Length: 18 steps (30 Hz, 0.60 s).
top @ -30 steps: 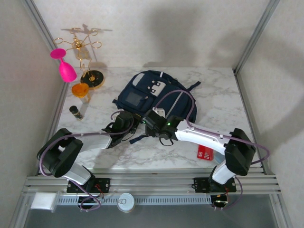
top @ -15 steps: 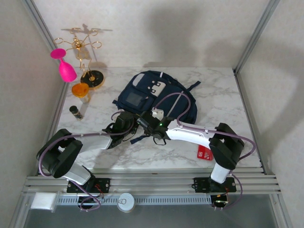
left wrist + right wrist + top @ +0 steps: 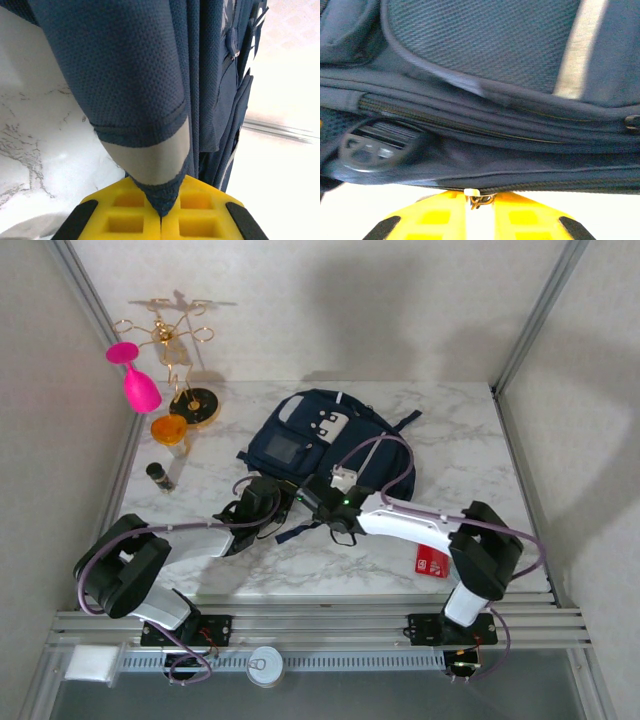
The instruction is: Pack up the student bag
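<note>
The student bag (image 3: 318,440), navy with pale grey stripes and a grey patch, lies flat mid-table. My left gripper (image 3: 266,504) is at its near-left edge, and in the left wrist view its yellow fingers (image 3: 125,215) are shut on the pointed, grey-trimmed end of a navy strap (image 3: 159,192). My right gripper (image 3: 327,502) sits at the bag's near edge. Its yellow fingers (image 3: 435,217) are still part open around a small metal zipper pull (image 3: 479,199) under the bag's zip line (image 3: 485,131). Whether the zip is parted I cannot tell.
A gold wire rack (image 3: 178,345) with a pink goblet (image 3: 134,380) stands back left, with an orange cup (image 3: 169,429) and a small dark cylinder (image 3: 159,476) nearby. A red card (image 3: 432,562) lies near the right arm. Frame posts edge the table.
My right gripper slid left along the bag's near edge, then came back to the right, its elbow shifting. The left gripper has stayed on the strap.
</note>
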Available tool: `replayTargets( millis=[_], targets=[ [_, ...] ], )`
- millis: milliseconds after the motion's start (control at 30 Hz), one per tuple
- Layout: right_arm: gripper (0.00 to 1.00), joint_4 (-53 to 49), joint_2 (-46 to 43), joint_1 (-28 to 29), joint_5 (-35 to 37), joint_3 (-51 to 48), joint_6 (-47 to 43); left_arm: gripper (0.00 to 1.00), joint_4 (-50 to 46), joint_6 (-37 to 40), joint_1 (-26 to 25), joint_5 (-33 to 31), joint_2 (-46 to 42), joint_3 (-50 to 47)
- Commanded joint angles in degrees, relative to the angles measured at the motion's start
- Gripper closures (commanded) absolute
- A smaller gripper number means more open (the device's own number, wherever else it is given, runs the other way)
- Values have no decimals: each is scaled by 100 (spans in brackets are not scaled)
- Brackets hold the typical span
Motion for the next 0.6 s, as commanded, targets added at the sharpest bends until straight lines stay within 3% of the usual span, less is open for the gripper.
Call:
replayTargets(
  millis=[0, 133, 367, 567],
  targets=[
    [82, -177, -417, -238, 4, -373, -498, 100, 398, 178, 87, 6, -228, -14],
    [77, 430, -382, -232, -589, -524, -1368, 100, 439, 217, 81, 68, -177, 53],
    [69, 313, -218, -297, -351, -531, -1738, 100, 400, 243, 91, 93, -140, 111],
    [68, 426, -91, -168, -472, -581, -1790, 100, 436, 190, 92, 97, -140, 96]
  ],
)
